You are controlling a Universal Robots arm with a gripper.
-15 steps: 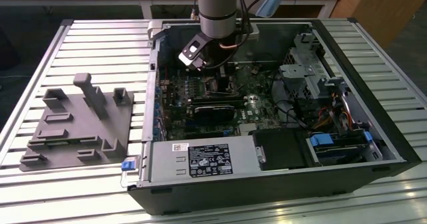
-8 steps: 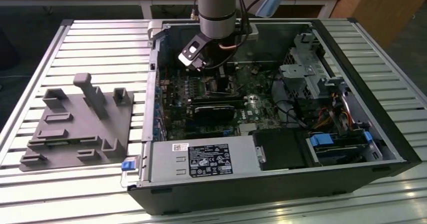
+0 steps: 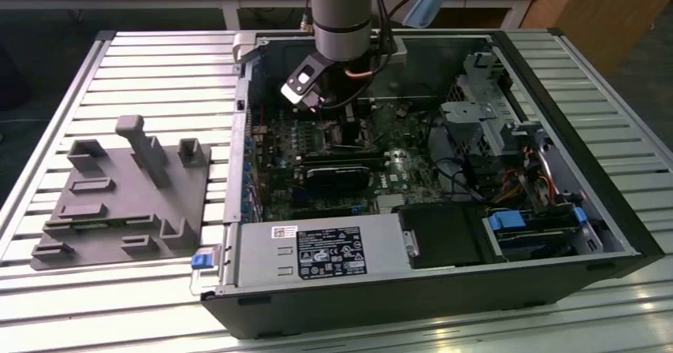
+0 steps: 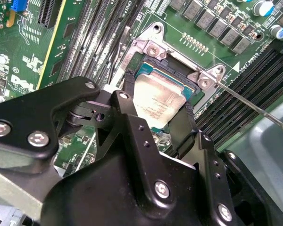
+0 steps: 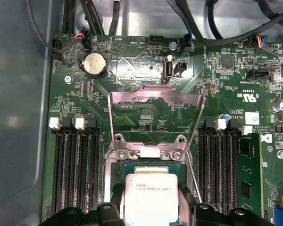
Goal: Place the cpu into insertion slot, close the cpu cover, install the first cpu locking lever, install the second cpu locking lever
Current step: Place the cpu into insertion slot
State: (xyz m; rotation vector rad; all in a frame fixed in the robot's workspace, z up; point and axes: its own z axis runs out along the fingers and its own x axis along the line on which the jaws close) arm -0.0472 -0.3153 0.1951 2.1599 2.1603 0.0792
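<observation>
One arm [image 3: 342,14], one gripper [image 4: 158,106], two fingers [image 4: 180,132]. One cpu [image 5: 151,200], one socket [image 4: 144,62], one cover [image 5: 153,96]. Two hinge screws [image 5: 122,154]. One coin cell [image 5: 94,63]. Four white latches [image 5: 54,123]. One case [image 3: 421,306], one board [image 5: 146,117], one black card [image 3: 342,176], one grey jig [image 3: 116,203], one table [image 3: 158,61].

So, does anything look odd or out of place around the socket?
Nothing stands out. The cpu sits square over the insertion slot, gripped by the end effector, and the cpu cover stands hinged open with no visible damage.
</observation>
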